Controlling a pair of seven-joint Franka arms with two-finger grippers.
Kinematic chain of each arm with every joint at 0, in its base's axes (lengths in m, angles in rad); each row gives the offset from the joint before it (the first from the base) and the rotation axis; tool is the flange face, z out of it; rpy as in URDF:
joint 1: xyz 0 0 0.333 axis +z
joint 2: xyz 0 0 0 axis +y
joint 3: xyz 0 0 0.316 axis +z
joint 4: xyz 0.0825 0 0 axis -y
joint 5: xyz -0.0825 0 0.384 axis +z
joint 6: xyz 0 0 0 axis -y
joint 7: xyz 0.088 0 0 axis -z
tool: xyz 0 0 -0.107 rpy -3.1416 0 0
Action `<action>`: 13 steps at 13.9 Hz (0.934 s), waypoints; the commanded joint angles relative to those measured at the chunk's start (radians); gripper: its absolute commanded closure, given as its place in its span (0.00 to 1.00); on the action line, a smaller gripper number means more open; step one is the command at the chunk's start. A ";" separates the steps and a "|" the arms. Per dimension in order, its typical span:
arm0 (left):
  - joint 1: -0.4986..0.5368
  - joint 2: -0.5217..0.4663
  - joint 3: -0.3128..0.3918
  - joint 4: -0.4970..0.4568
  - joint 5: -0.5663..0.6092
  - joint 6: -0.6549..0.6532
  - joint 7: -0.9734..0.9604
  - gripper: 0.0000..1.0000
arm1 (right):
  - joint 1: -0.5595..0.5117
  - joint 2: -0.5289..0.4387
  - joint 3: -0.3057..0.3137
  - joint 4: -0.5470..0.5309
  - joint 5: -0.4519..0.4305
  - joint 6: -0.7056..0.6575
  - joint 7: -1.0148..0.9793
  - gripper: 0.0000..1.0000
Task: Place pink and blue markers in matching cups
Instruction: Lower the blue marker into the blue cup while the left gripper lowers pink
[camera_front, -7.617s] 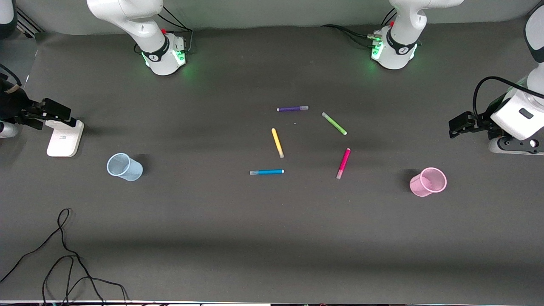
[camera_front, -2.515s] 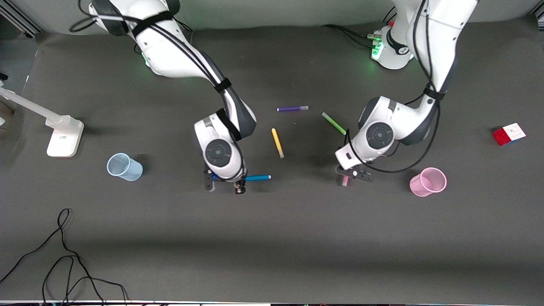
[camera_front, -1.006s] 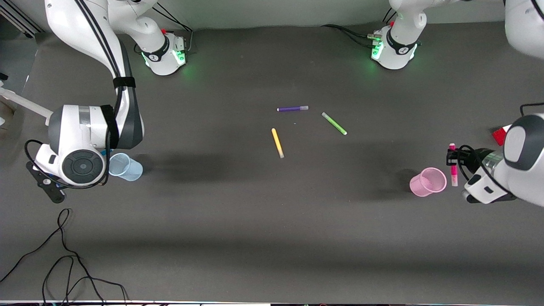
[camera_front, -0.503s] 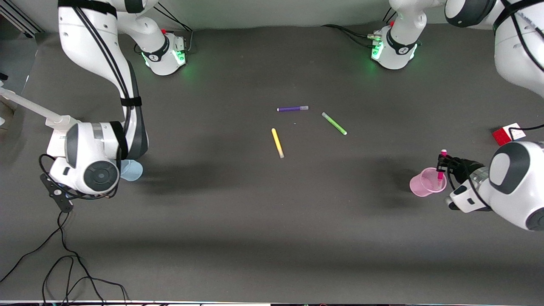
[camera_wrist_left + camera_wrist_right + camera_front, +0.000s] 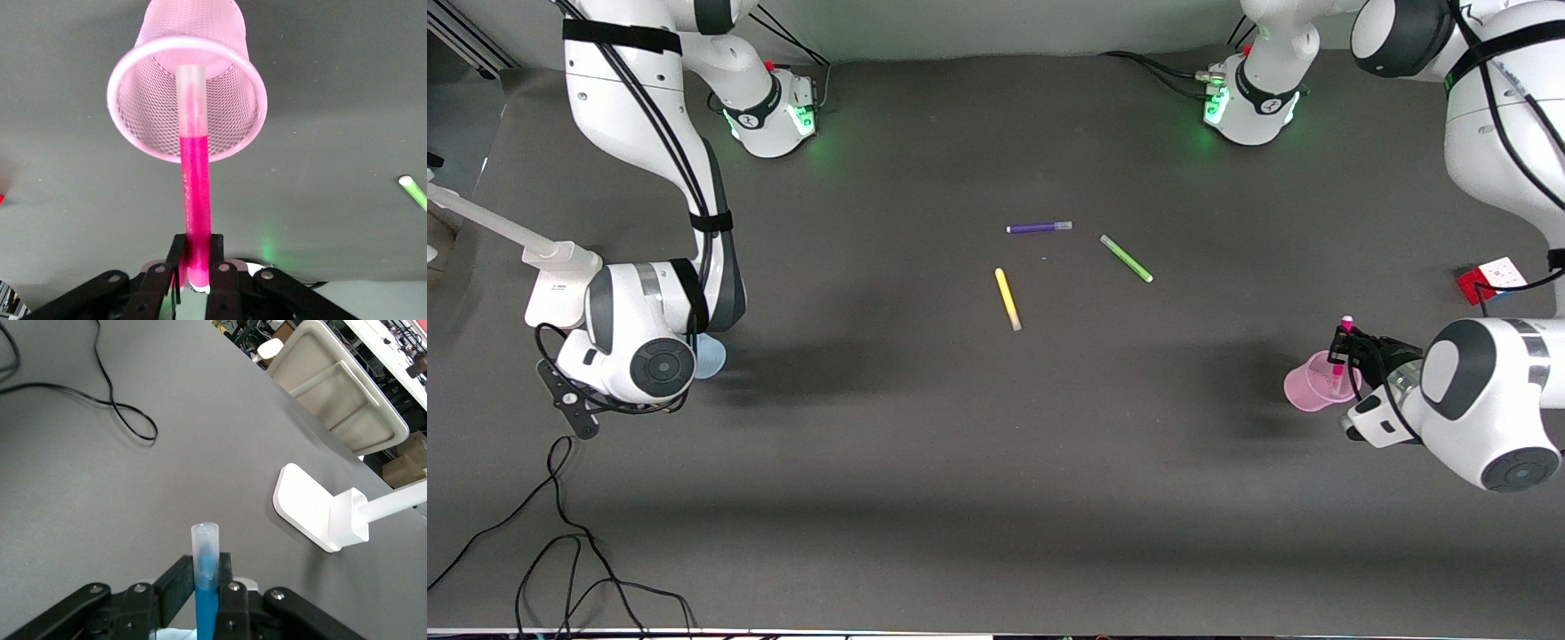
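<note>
The pink marker (image 5: 196, 173) stands nearly upright, cap down in the pink cup's (image 5: 143, 67) mouth, clamped by the left gripper (image 5: 195, 267). The right gripper (image 5: 208, 587) pinches the blue marker (image 5: 205, 587) beside the blue cup (image 5: 710, 357), at the yellow marker's (image 5: 1008, 299) eight o'clock.

A robotics lab: two bench-mounted arms (image 5: 649, 133) on a grey-matted table (image 5: 960, 444).

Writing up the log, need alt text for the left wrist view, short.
The left pincer is shut on the pink marker, whose pale capped end sits inside the rim of the pink mesh cup on the dark grey table. The tip of a green marker shows at the frame's edge.
</note>
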 commanded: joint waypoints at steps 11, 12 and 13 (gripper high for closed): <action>-0.023 0.017 0.003 0.043 0.053 -0.016 0.010 0.00 | 0.023 0.039 -0.005 -0.032 -0.038 0.018 0.122 0.01; -0.016 -0.001 0.002 0.045 0.052 -0.013 0.023 0.00 | 0.023 0.036 -0.005 -0.032 -0.038 0.012 0.120 0.00; -0.008 -0.031 -0.001 0.045 0.052 -0.015 0.026 0.00 | 0.023 0.025 -0.005 -0.032 -0.038 0.011 0.114 0.00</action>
